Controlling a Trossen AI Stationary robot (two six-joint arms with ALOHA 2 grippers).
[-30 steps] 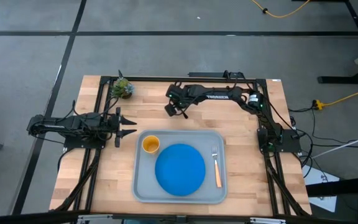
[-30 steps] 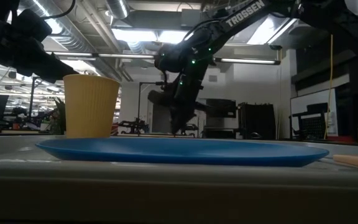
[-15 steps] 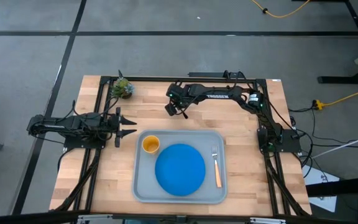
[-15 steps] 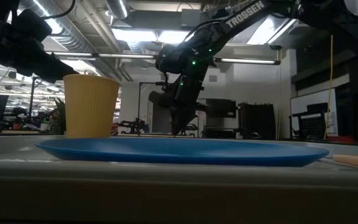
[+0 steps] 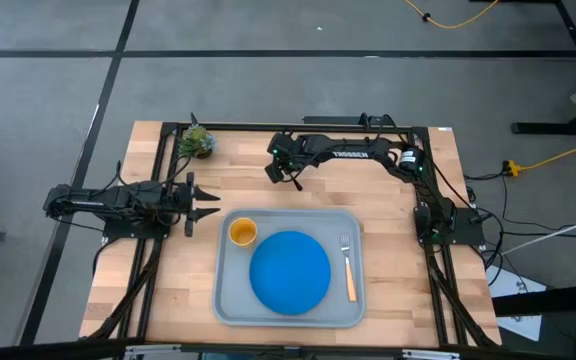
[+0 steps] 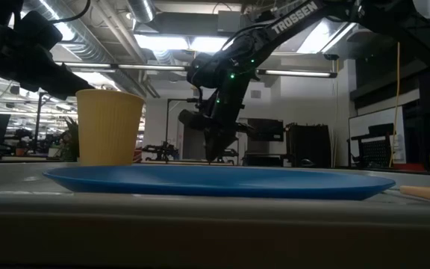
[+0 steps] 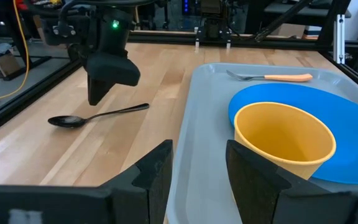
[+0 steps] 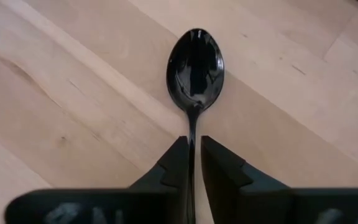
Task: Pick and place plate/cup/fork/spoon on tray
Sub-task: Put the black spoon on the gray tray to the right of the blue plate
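While tray (image 5: pixel 228 300) waits, right gripper (image 8: pixel 193 163) straddles spoon (image 8: pixel 195 65).

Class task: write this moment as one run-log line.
right gripper: straddling dark metal spoon handle on table | left gripper: idle, open | grey-blue tray: blue plate, orange-yellow cup, tan-handled fork
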